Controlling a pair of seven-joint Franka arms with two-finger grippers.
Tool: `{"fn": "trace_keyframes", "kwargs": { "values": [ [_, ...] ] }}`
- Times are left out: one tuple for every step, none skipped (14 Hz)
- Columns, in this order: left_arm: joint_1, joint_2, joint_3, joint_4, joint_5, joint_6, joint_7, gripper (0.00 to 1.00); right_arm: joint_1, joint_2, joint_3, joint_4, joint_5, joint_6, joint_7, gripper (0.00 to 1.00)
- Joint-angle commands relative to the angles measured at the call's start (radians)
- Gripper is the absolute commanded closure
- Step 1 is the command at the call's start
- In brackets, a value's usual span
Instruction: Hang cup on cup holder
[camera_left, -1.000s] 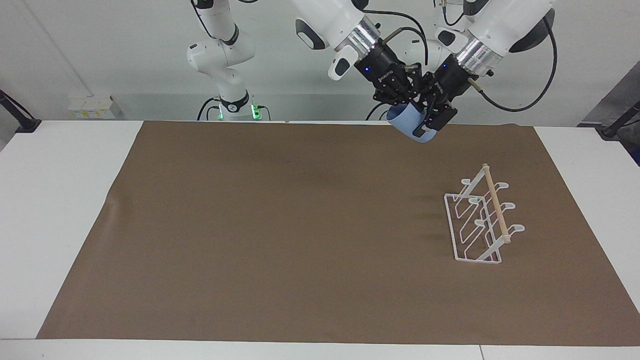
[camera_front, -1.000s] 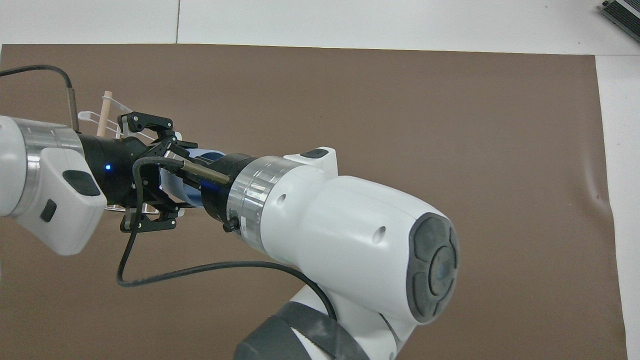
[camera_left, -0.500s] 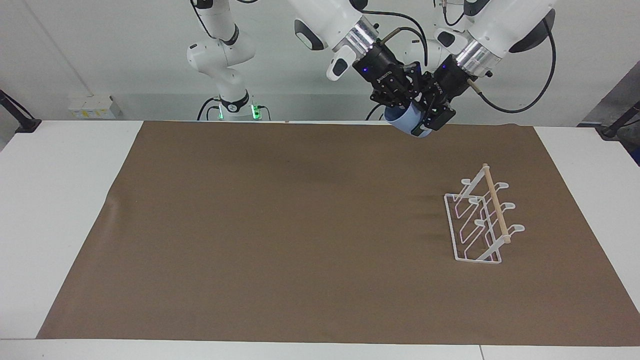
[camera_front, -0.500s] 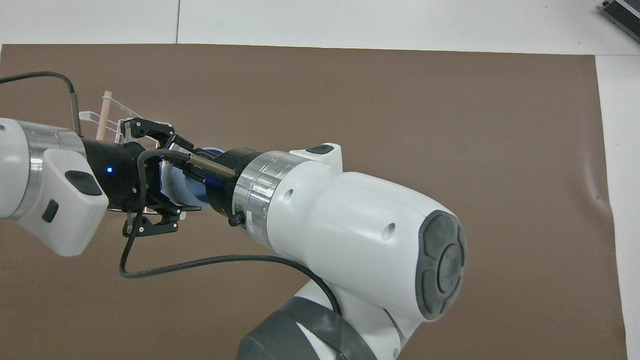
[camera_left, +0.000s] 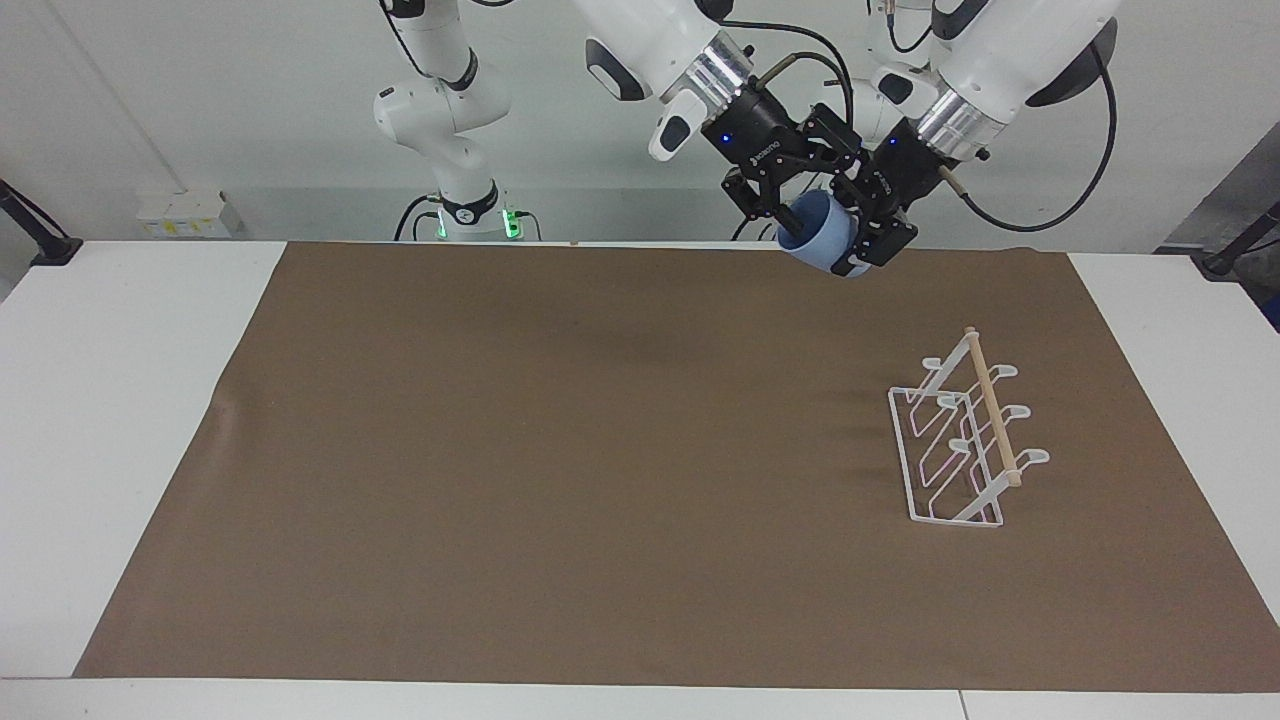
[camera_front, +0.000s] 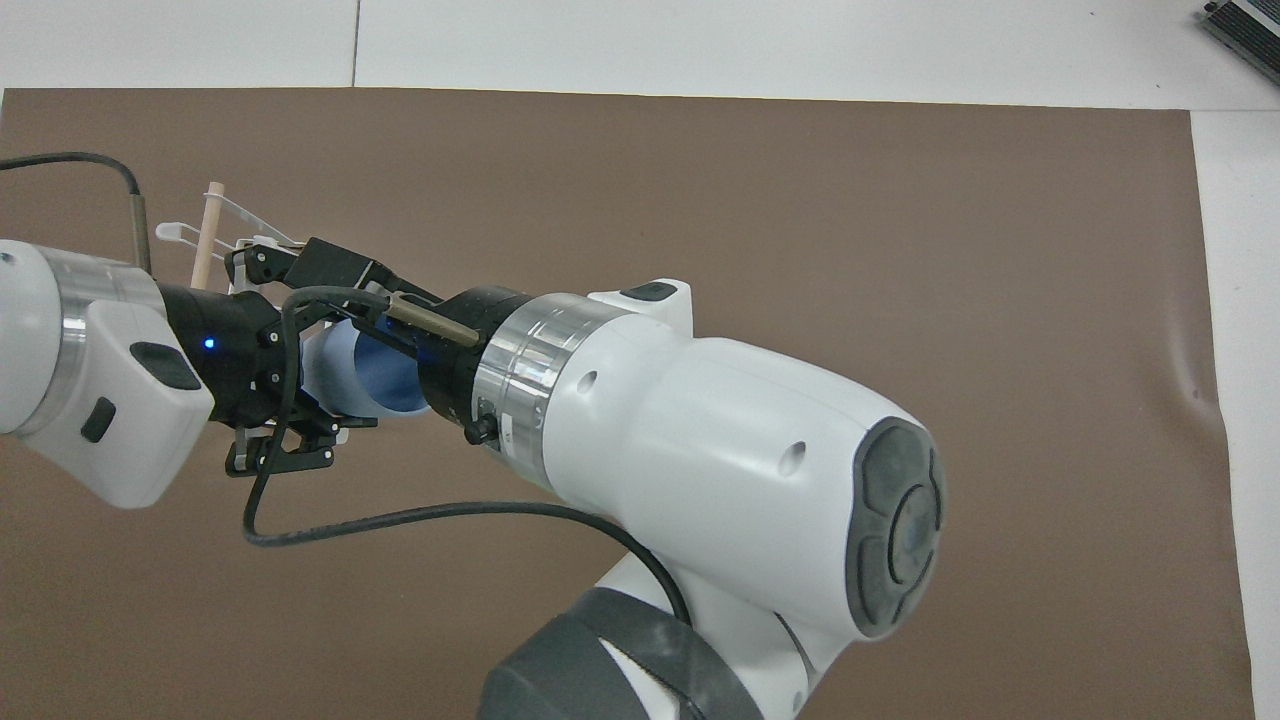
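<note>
Two white robot arms meet in the air above the edge of the brown mat (camera_left: 600, 450) nearest their bases, toward the left arm's end of the desk (camera_left: 120, 400). Between them hangs the cup (camera_left: 815, 232), a small light-blue tumbler tipped on its side with its open mouth facing the right arm. The left gripper (camera_left: 862, 240) has its jaws clamped on the cup's wall. The right gripper (camera_left: 775, 205) sits at the cup's mouth with its jaws apart, so it no longer grips anything. In the overhead view the right arm's wrist hides only part of this exchange.

The handover looks finished, with the cup in the left arm's keeping; the hanging itself is not yet done.

Farther from the robots, at the same end of the mat, stands the cup holder (camera_left: 960, 440), a white wire rack with looped prongs on both sides and a pale wooden dowel along its top. It holds nothing. The cup must yet be carried over it and slipped onto a prong.

The mat covers most of the white desk. A plain white wall (camera_left: 200, 100) stands at the robots' backs
</note>
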Motion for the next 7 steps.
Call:
{"fn": "trace_keyframes", "kwargs": {
  "values": [
    [0.007,-0.013,-0.002,-0.007,0.156,-0.023,-0.082,1.00,-0.011,-0.007,0.005,-0.008,0.007,0.013,-0.081,0.33],
    [0.009,-0.019,-0.001,-0.021,0.201,-0.026,-0.130,1.00,-0.018,-0.005,0.005,-0.008,0.007,0.008,-0.159,0.81],
    [0.009,-0.022,-0.001,-0.027,0.233,-0.031,-0.162,1.00,-0.024,-0.005,0.005,-0.008,0.014,0.007,-0.182,1.00],
    [0.006,-0.024,-0.002,-0.027,0.288,-0.029,-0.167,1.00,-0.024,-0.005,0.005,-0.008,0.017,0.007,-0.182,1.00],
    [-0.008,-0.024,-0.009,-0.025,0.359,-0.020,-0.167,1.00,-0.024,-0.007,0.005,-0.008,0.017,0.004,-0.182,1.00],
    [-0.017,-0.025,-0.018,-0.028,0.417,-0.019,-0.170,1.00,-0.024,-0.007,0.005,-0.009,0.017,-0.005,-0.181,1.00],
    [-0.025,-0.027,-0.024,-0.028,0.465,-0.020,-0.170,1.00,-0.027,-0.007,0.005,-0.008,0.017,-0.018,-0.182,1.00]
  ]
}}
